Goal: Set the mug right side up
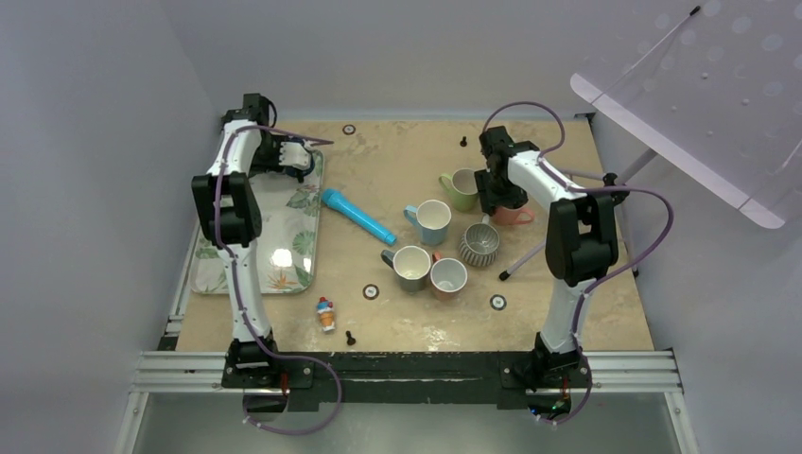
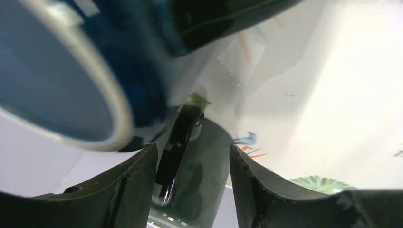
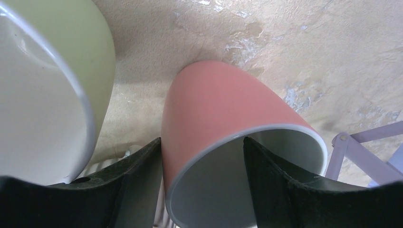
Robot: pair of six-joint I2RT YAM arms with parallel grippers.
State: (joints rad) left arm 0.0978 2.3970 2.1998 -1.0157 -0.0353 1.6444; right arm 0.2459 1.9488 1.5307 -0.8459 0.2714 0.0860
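A salmon-pink mug [image 3: 214,99] stands mouth-up on the table, half hidden under my right gripper [image 1: 496,200] in the top view. In the right wrist view, my right gripper [image 3: 202,142] is open and straddles the mug's wall, one finger outside and the other inside the mouth, clear of the wall. A dark blue mug [image 2: 128,61] with a white rim lies tipped over the floral tray [image 2: 332,95]. My left gripper [image 2: 192,148] is open around its dark handle [image 2: 183,137], which sits close to the left finger. A striped mug [image 1: 479,244] rests upright.
Upright mugs stand around the striped one: green [image 1: 461,189], light blue [image 1: 430,222], grey [image 1: 411,267] and orange [image 1: 447,277]. A blue cylinder [image 1: 357,216] lies beside the tray [image 1: 284,236]. A small figurine [image 1: 326,315] is near the front edge. A clear panel [image 1: 700,95] hangs at the upper right.
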